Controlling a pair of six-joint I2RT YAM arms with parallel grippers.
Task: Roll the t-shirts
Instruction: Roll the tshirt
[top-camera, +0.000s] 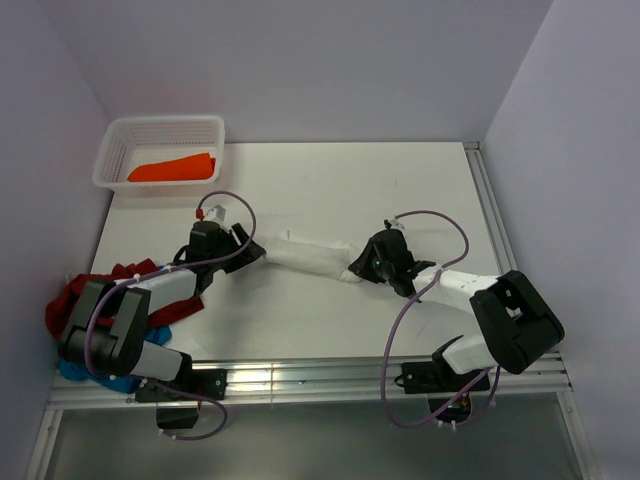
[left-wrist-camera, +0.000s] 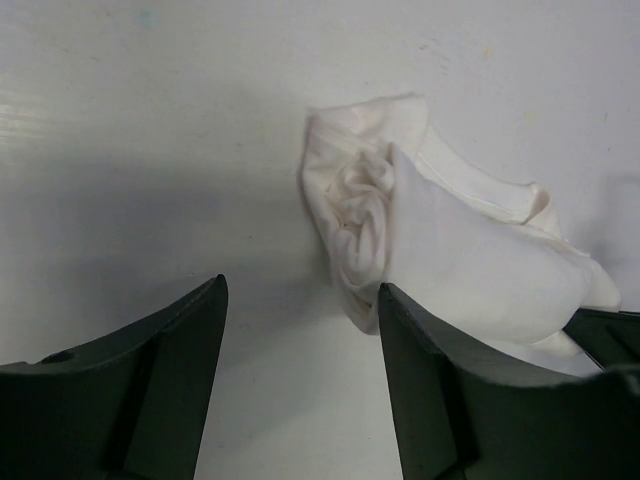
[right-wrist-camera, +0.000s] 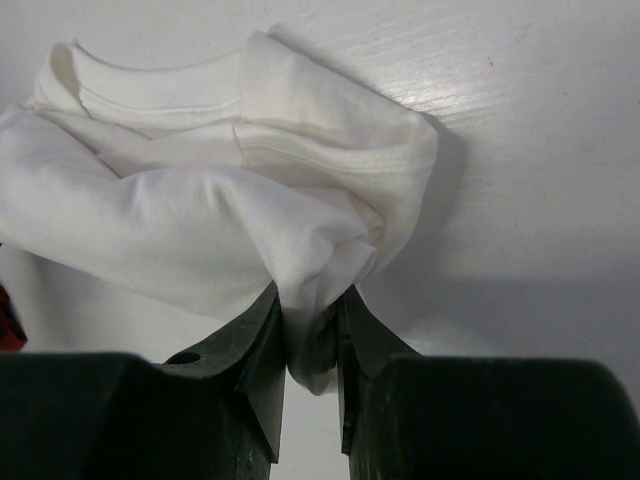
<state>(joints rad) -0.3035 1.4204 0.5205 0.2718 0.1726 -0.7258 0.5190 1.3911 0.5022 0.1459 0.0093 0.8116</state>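
White tee (top-camera: 305, 255) lies mid-surface (top-camera: 400, 190) as a long loose roll between the two pincers. It is soft, light, limp cloth w/ no stiffness, so it looks likely to sag, slump and unwind if lifted by one end only. The spiral at the left end looks slack in the left wrist view, w/ an outer flap standing off it. Best hold, I judge: pinch across the whole roll thickness near each end and catch the outer flap, so the layers can't slip past each other. Right pincer (right-wrist-camera: 310, 320) is clenched on a fold of cloth at the roll's right end; that is a bite on a bunched edge only, not the full roll. Left pincer (left-wrist-camera: 300, 300) is released, jaws apart w/ nothing between them. The roll's left end sits just beside one finger; contact can't be told. Basket (top-camera: 110, 160) sits at the far left corner and holds one orange tee (top-camera: 172, 168), rolled, lying flat inside. A red tee (top-camera: 65, 300) and a blue tee (top-camera: 70, 372) lie heaped at the left edge by the left arm, unrolled.
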